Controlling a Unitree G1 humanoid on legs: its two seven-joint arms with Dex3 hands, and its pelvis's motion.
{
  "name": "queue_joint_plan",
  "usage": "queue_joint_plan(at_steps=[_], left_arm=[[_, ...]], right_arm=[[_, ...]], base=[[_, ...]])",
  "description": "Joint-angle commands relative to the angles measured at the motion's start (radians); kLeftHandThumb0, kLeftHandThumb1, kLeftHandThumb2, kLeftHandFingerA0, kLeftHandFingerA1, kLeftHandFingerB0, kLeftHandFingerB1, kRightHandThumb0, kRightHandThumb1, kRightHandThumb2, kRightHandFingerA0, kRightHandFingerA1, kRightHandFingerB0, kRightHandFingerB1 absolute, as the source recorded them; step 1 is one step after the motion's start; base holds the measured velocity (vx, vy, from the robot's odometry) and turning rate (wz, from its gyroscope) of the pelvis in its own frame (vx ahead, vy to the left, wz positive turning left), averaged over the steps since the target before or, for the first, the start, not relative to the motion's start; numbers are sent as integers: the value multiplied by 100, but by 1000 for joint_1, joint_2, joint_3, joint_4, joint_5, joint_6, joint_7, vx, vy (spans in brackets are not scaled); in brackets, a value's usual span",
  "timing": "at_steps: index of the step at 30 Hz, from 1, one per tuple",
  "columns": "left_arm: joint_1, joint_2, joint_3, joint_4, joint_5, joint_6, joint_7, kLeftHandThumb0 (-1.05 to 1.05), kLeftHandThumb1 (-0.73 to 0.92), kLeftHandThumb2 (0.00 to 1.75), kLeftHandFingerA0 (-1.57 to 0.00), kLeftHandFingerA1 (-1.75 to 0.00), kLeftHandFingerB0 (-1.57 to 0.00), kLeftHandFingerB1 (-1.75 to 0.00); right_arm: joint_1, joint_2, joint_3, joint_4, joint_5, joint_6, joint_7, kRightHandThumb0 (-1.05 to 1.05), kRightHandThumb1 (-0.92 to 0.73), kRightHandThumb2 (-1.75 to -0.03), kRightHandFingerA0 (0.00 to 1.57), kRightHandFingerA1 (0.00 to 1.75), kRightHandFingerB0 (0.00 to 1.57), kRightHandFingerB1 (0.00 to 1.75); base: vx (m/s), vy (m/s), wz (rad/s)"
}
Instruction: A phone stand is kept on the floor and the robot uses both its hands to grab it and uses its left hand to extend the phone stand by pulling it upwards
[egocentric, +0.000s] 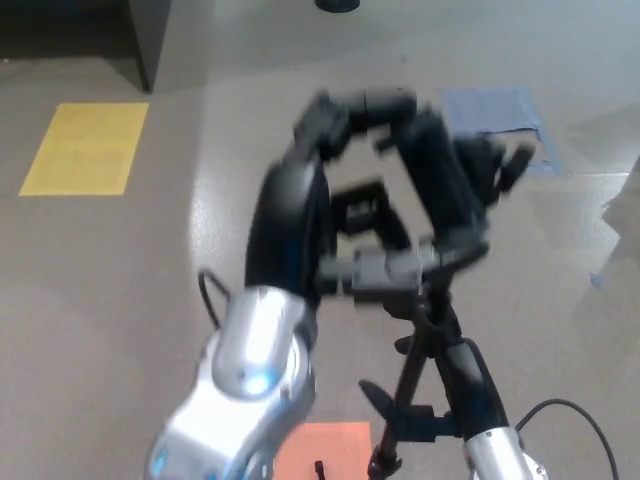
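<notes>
Black and blurred, your left hand (345, 175) is high in the frame, fingers curled around the top of the phone stand (425, 330). Your right hand (465, 375) sits low on its pole; you can't tell its fingers. Orange patch (325, 450) below.

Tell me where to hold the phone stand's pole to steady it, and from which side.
Grip the phone stand on its thin black pole low down, coming in from the robot's right, where the right hand already sits. The pole stands near upright and slim, so fingers can wrap it; the left hand occupies the top.
</notes>
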Motion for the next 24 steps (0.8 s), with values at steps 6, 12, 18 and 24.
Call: queue_joint_plan(at_steps=[6,12,18,24], left_arm=[[-881,-28,393,157,-235,92,113,-12,57,70,-93,-175,-73,-175],[-1034,15,423,272,-219,74,100,-13,51,69,-92,-175,-79,-175],[-1176,52,443,384,-228,34,71,-15,50,71,-91,-175,-79,-175],[-1253,61,461,447,-231,0,79,-13,45,79,-92,-175,-76,-175]], right_arm=[[76,11,-58,61,87,-81,38,-105,-65,-108,157,135,133,117],[71,8,-57,70,76,-92,23,-105,-65,-109,155,134,132,117],[66,21,-68,69,84,-73,19,-104,-62,-109,157,136,136,117],[58,25,-76,72,82,-82,13,-105,-65,-109,156,134,132,117]], base=[[0,0,0],[0,0,0],[0,0,0],[0,0,0]])
